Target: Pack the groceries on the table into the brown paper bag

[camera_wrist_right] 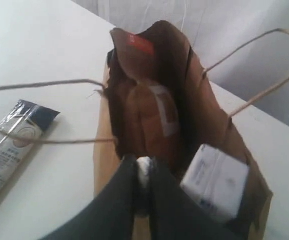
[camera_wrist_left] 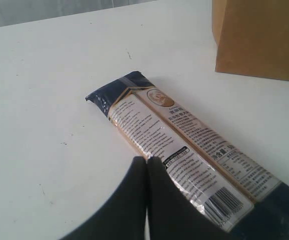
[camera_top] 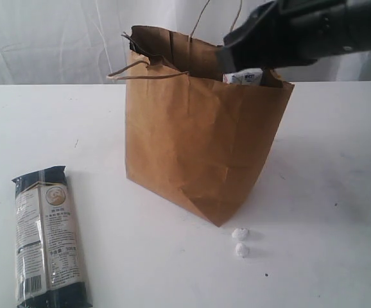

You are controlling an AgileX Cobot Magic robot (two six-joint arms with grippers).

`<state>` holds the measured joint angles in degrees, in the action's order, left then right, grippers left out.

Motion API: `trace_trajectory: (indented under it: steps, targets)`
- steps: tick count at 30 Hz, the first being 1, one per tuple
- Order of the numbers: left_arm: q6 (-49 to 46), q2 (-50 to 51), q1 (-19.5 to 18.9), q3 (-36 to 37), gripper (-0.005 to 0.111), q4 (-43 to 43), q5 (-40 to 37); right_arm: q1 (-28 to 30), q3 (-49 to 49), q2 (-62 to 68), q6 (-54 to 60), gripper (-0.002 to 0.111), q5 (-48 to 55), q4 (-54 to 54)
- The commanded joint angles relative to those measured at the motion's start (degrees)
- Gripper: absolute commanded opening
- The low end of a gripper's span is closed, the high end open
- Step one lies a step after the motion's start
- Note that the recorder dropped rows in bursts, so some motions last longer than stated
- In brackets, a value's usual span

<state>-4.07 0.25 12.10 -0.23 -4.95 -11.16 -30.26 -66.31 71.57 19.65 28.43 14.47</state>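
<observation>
I judged the packing nearly done. Besides two small white balls, only the long dark-blue noodle packet (camera_top: 47,237) lay flat on the tabletop (camera_top: 327,160), at eight o'clock from the brown paper bag (camera_top: 198,128), glossy, with a pale printed label. My left hand (camera_wrist_left: 147,164) hovered clenched over it and would need to open before gripping. My right hand (camera_wrist_right: 143,162) hung clenched, holding a small white object, over the bag's mouth, above the brown-orange pouch (camera_wrist_right: 149,117) and small white-blue carton (camera_wrist_right: 214,182).
</observation>
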Motion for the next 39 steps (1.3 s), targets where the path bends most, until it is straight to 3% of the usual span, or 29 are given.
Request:
trace_trajectory:
  steps: [1,6,8,11,13,16,21,29,39]
  targets:
    - [-0.18,-0.25,-0.08,0.23,0.0,-0.35,0.0,0.02,-7.28,8.95,0.7,0.0,-1.64,-2.52]
    - [-0.18,-0.25,-0.08,0.23,0.0,-0.35,0.0,0.08,-12.95,16.48,0.7,0.002,-0.25,-2.97]
    - [-0.18,-0.25,-0.08,0.23,0.0,-0.35,0.0,0.08,-13.73,17.98,0.56,0.015,0.3,-2.48]
    - [-0.18,-0.25,-0.08,0.23,0.0,-0.35,0.0,0.08,-13.73,17.42,0.56,0.053,-0.74,-2.59]
    - [-0.18,-0.25,-0.08,0.23,0.0,-0.35,0.0,0.08,-13.73,16.25,0.56,0.059,-0.93,-2.59]
    - [-0.18,-0.25,-0.08,0.23,0.0,-0.35,0.0,0.08,-11.83,12.27,-0.06,0.057,-0.93,-2.94]
    - [-0.18,-0.25,-0.08,0.23,0.0,-0.35,0.0,0.08,1.07,-3.6,-12.62,0.053,-1.12,-14.92]
    - [-0.18,-0.25,-0.08,0.23,0.0,-0.35,0.0,0.08,10.01,-22.43,-16.72,0.053,12.88,-16.8]
    - [-0.18,-0.25,-0.08,0.23,0.0,-0.35,0.0,0.08,23.33,-18.94,-18.35,0.053,16.47,-15.03]
